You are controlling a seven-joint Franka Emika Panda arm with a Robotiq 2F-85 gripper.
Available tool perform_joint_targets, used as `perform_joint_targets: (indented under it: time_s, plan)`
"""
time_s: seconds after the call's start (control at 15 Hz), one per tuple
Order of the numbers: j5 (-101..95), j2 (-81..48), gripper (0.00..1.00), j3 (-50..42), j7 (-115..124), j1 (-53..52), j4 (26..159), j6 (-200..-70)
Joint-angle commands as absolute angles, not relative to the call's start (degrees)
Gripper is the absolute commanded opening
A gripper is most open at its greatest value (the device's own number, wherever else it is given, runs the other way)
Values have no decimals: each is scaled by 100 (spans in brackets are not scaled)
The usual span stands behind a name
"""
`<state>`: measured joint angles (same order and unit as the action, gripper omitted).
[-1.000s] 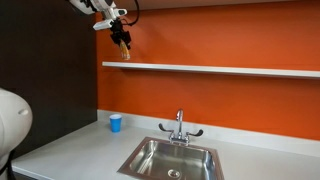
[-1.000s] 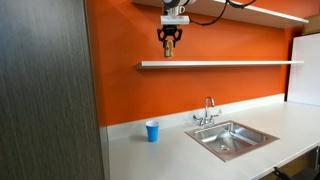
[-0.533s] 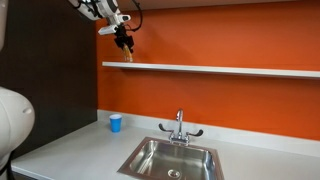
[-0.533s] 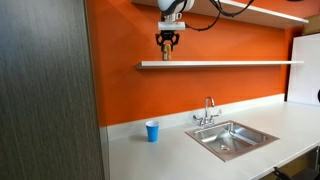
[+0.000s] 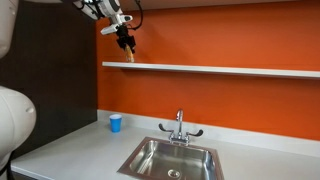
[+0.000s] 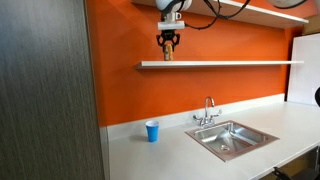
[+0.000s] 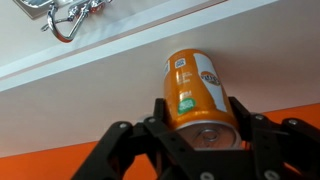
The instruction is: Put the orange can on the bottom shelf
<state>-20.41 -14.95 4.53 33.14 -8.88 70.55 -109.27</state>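
A flat, saturated orange wall (image 5: 230, 100) is seen in both exterior views (image 6: 120, 95). Across it the bottom shelf (image 5: 220, 69), a long thin pale grey-white ledge (image 6: 230, 64), is mounted horizontally, and a second pale ledge (image 6: 272, 13) is fixed higher up. A tall dark grey wood-grain panel (image 6: 45, 90) is set against the wall's end (image 5: 50, 70). Below, a pale grey countertop (image 5: 75, 148) is laid along the wall (image 6: 160, 150); a rectangular stainless steel sink (image 5: 170, 160) is sunk into it (image 6: 232, 138), and a chrome tap (image 5: 180, 125) is mounted behind the basin (image 6: 208, 108). A white upright surface (image 6: 306, 65) is cut off by the frame edge. The scene is evenly lit.
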Motion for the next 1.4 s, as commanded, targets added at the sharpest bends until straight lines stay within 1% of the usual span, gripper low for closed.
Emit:
perform_joint_targets:
  time_s: [0.0, 0.47, 0.53, 0.6, 0.67, 0.8, 1.07, 1.33]
  plan:
    - [-1958, -1778, 38, 457, 3270, -903, 6469, -10462]
    - [-1959, -1990, 38, 447, 3325, -896, 6116, -10207]
    - [-1966, -2015, 50, 444, 3329, -895, 6078, -10182]
    - [-1970, -2038, 88, 440, 3340, -893, 6054, -10169]
    - [-1973, -2056, 90, 436, 3353, -892, 6035, -10159]
    - [-1962, -2077, 100, 428, 3375, -888, 6010, -10157]
    - [-1959, -2075, 100, 414, 3394, -890, 5996, -10144]
    - [-1921, -1867, 100, 427, 3438, -881, 6280, -10266]
